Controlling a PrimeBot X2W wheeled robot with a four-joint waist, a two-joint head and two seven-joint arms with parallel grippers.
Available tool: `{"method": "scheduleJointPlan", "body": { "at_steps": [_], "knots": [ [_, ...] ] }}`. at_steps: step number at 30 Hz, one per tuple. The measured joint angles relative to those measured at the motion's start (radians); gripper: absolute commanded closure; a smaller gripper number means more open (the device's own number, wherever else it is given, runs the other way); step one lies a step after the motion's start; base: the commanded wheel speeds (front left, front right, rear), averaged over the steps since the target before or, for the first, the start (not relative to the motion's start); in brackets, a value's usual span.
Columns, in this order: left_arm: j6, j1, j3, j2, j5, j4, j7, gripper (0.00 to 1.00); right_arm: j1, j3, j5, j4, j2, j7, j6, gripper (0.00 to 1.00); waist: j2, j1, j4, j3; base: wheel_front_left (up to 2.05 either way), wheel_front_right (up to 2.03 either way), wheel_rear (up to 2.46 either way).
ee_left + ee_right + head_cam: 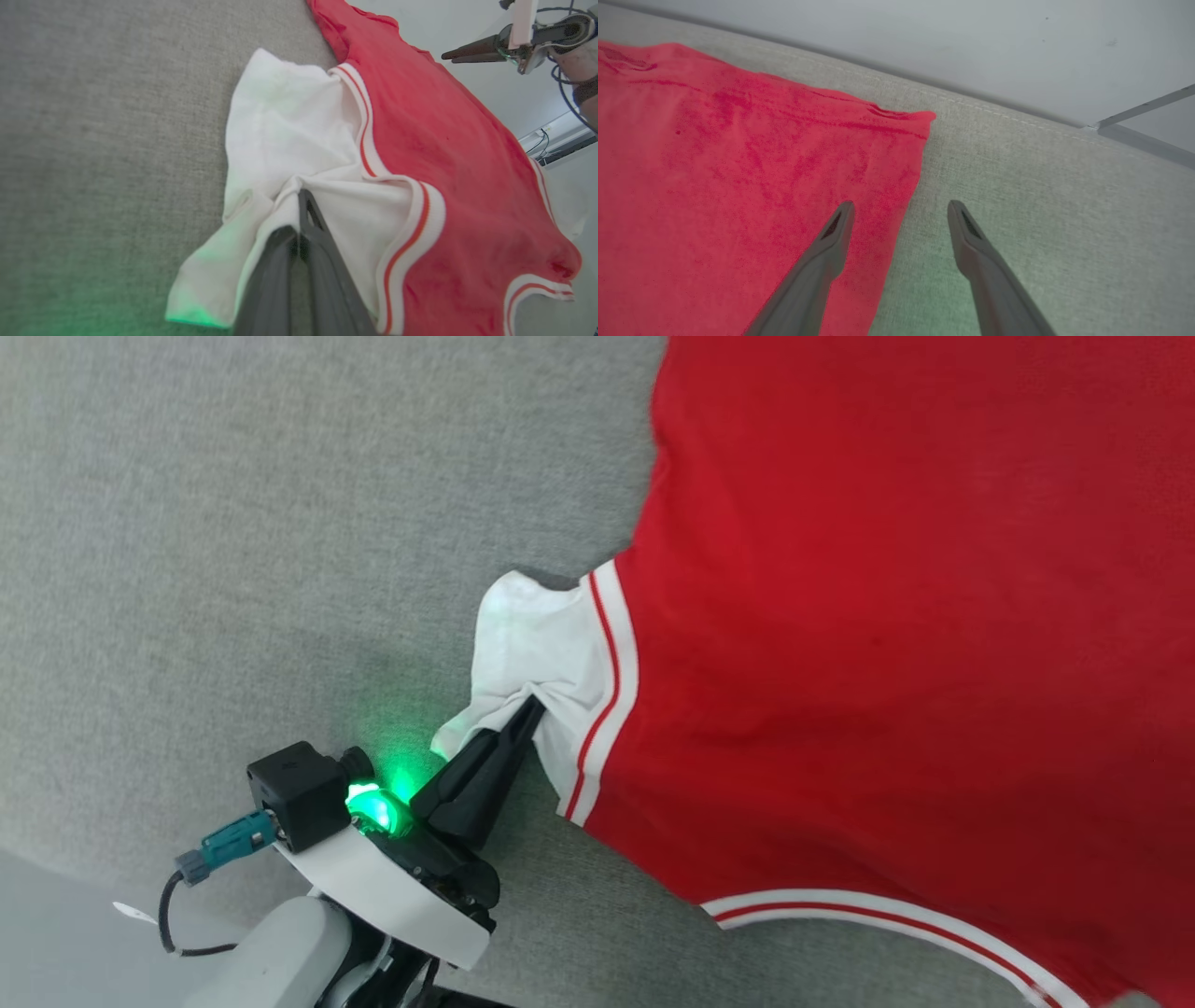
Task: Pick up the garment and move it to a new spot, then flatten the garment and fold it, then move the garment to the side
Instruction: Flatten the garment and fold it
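The garment lies spread on the grey woven surface, its white sleeve bunched in the left claw, which is pinched tight on the cloth. Thin, limp and light, it will likely stretch and drag from that sleeve rather than lift whole, so a second hold on the red edge far from the sleeve seems wise. The right claw stands wide and empty over that edge.
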Motion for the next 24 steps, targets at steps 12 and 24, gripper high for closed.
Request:
{"method": "scheduleJointPlan", "body": {
  "at_steps": [12,24],
  "knots": [
    [0.006,-0.005,-0.009,0.010,0.013,-0.089,0.005,1.00,-0.217,0.023,-0.107,0.244,0.027,0.048,0.000,0.31,0.0000,0.0000,0.050,0.085,0.00,0.00,0.00],
    [0.026,-0.005,0.007,0.020,0.015,-0.078,0.005,1.00,-0.222,0.085,-0.063,0.290,0.046,-0.046,0.000,1.00,-0.0001,0.0000,0.023,0.030,0.00,0.00,0.00]
  ]
}}
